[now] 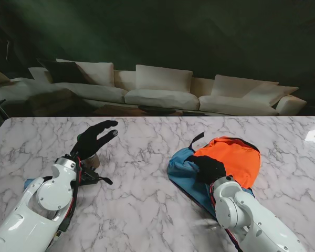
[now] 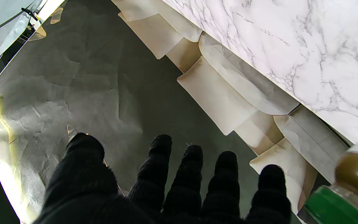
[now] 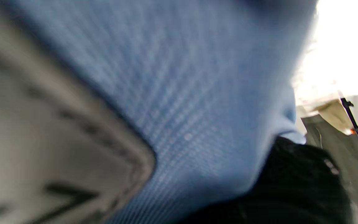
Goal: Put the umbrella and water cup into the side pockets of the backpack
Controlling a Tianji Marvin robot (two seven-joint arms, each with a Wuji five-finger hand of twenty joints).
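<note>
The left hand (image 1: pixel 96 139), in a black knit glove, sits left of centre in the stand view with all 5 fingers spread and raised off the white marble table (image 1: pixel 142 205), holding nothing. Just beneath its palm stands the water cup (image 2: pixel 350 183), with a green lid and a brown body, seen in the lower right corner of the left wrist view; in the stand view only a sliver of it shows under the palm. The blue and orange fabric backpack (image 1: pixel 233 157) lies right of centre, and the right hand (image 1: pixel 210 169) rests on its blue side. The right wrist view shows mostly blurred blue cloth and only part of the black glove, so I cannot tell how those fingers are set. The umbrella is partly visible under the left forearm.

To do this step well, the left hand should probably drop around the cup's body, not the cap, and close evenly. The right hand would need to hold the pocket mouth open.
</note>
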